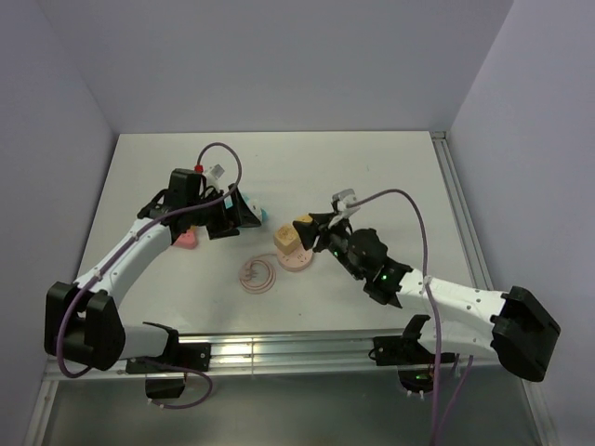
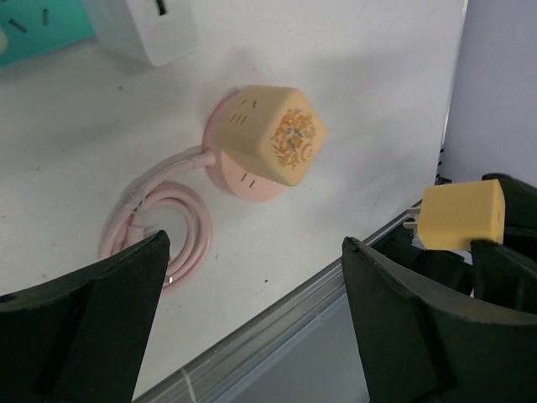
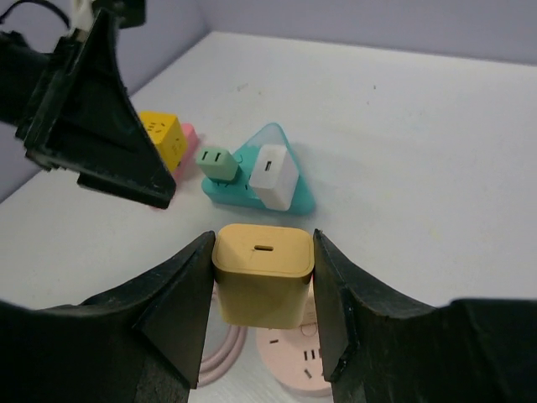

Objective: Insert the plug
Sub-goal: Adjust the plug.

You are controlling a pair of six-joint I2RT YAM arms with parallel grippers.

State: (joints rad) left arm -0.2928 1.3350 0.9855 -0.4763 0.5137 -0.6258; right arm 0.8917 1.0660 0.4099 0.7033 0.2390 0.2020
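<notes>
My right gripper point(image 3: 263, 281) is shut on a yellow plug point(image 3: 263, 273), which also shows in the top view point(image 1: 303, 225) and the left wrist view point(image 2: 461, 214), with its prongs toward the socket. It hangs just above and beside a pink round socket point(image 1: 296, 258) topped by a yellow cube point(image 2: 281, 134). The socket's slotted pink face point(image 3: 294, 361) shows under the plug. My left gripper point(image 1: 232, 214) is open and empty, to the left near the teal power strip point(image 1: 257, 215); its fingers point(image 2: 419, 319) are spread wide.
The socket's pink cable point(image 1: 258, 275) lies coiled to its front left. The teal triangular strip point(image 3: 289, 201) holds a green plug point(image 3: 218, 164) and a white plug point(image 3: 273, 172). Another yellow cube on a pink base point(image 3: 159, 134) stands at the left. A metal rail point(image 1: 279, 348) runs along the near edge.
</notes>
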